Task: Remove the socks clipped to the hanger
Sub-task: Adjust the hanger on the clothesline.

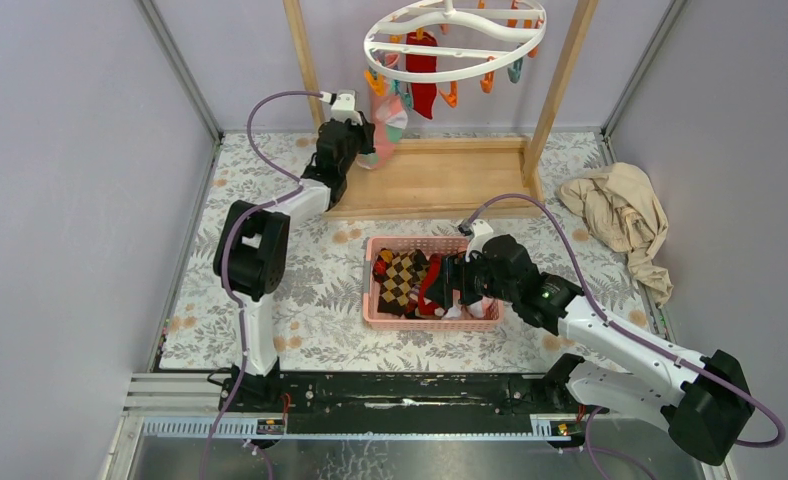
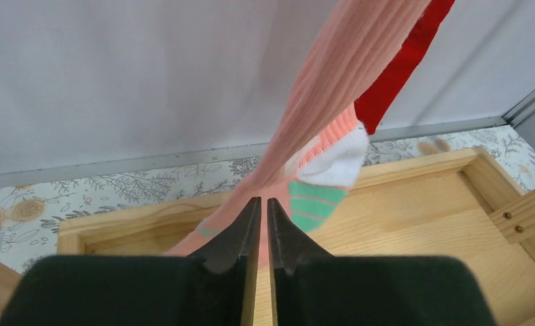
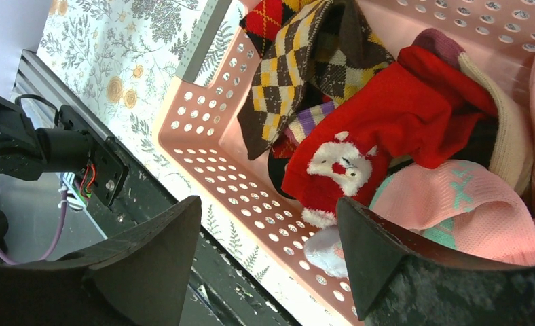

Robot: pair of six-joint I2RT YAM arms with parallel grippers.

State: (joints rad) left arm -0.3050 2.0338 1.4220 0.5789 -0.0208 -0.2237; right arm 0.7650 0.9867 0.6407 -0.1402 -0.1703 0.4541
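The hanger (image 1: 470, 70) hangs at the far middle of the scene, inside the wooden frame (image 1: 440, 175), with orange and teal clips (image 1: 450, 95) dangling from its ring. Two socks are on it: a red sock (image 1: 425, 98) near the middle and, just to its left, a pink sock (image 1: 388, 125) with white and green patches that hangs lower.

The left gripper (image 1: 368, 155) is at the far middle, reaching up to the pink sock's lower end. In the left wrist view its fingers (image 2: 241, 231) stand almost together and a strip of pink fabric shows between them, but the pincer is empty and the pink sock (image 2: 333, 75) hangs behind its fingers; the red sock (image 2: 407, 61) hangs just behind.

The right gripper (image 1: 448, 283) hovers over the pink basket (image 1: 370, 290) near the middle of the table, its fingers (image 3: 380, 251) wide apart with nothing between them. In the basket (image 3: 210, 156) lie argyle socks (image 3: 299, 75), a red Santa sock (image 3: 387, 129) and another pink one (image 3: 455, 210)

A beige cloth (image 1: 620, 215) lies crumpled at the right
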